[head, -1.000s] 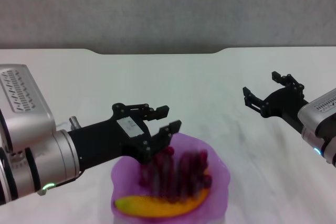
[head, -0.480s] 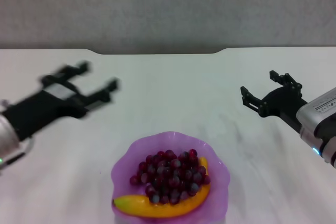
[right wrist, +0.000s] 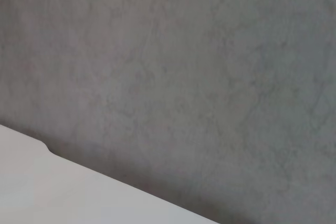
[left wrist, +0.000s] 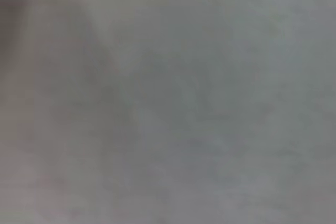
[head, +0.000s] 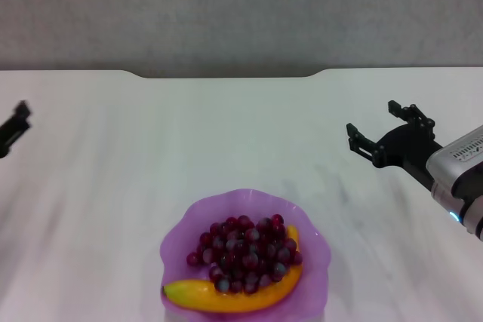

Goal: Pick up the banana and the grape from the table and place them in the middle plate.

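The purple scalloped middle plate [head: 320,256] sits on the white table [head: 226,133] at the near centre. Inside it, the dark red grape [head: 245,250] bunch lies in the middle. The yellow banana [head: 226,301] curves along the plate's near side, touching the bunch. Only a dark tip of my left gripper [head: 13,127] shows at the far left edge, well away from the plate. To the right of the plate and farther back, my right gripper [head: 375,122] hovers open above the table, holding nothing.
The table's dark notched far edge [head: 226,74] runs below a grey wall [right wrist: 184,77]. The right wrist view shows that wall and a corner of the table [right wrist: 63,192]. Only a blurred grey surface fills the left wrist view.
My left arm has pulled back fast from above the plate to the far left edge of view, leaving the grape bunch in the plate. The right arm has barely moved.
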Robot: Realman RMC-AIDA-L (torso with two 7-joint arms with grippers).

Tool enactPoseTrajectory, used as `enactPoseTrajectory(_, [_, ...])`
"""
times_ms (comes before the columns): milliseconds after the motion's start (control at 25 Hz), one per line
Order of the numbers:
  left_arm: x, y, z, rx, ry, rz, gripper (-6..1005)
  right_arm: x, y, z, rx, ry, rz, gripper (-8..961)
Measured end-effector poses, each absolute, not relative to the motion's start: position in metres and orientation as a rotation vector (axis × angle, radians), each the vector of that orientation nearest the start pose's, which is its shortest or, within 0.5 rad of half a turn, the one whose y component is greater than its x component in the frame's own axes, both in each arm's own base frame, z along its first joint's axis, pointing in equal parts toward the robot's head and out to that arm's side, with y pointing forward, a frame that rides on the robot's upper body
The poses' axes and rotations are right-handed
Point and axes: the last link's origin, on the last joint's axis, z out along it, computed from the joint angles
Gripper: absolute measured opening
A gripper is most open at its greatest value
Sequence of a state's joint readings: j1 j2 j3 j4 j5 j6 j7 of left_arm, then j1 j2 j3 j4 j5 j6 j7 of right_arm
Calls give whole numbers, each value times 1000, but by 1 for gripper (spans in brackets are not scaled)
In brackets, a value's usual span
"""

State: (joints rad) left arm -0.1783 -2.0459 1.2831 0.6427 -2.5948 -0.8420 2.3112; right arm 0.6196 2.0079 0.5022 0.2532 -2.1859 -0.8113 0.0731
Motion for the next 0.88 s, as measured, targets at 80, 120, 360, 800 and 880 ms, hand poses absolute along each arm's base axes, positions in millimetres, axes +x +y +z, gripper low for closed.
enactPoseTrajectory(80, [-363, 328, 49, -1573, -703, -735, 883, 289, 379, -59, -2007, 430, 447, 879])
enactPoseTrajectory(120, [-366, 327, 46, -1558, -675, -713, 881, 288, 380, -59, -2008, 427, 451, 879])
enactPoseTrajectory(360, [-373, 325, 27, -1542, -648, -647, 874, 285, 381, -58, -2008, 358, 434, 880])
enactPoseTrajectory(800, [-352, 339, 15, -1610, -613, -687, 872, 289, 382, -38, -1880, 375, 513, 880])
enactPoseTrajectory(880, [-357, 336, 18, -1584, -639, -698, 871, 293, 375, -30, -1814, 373, 556, 880])
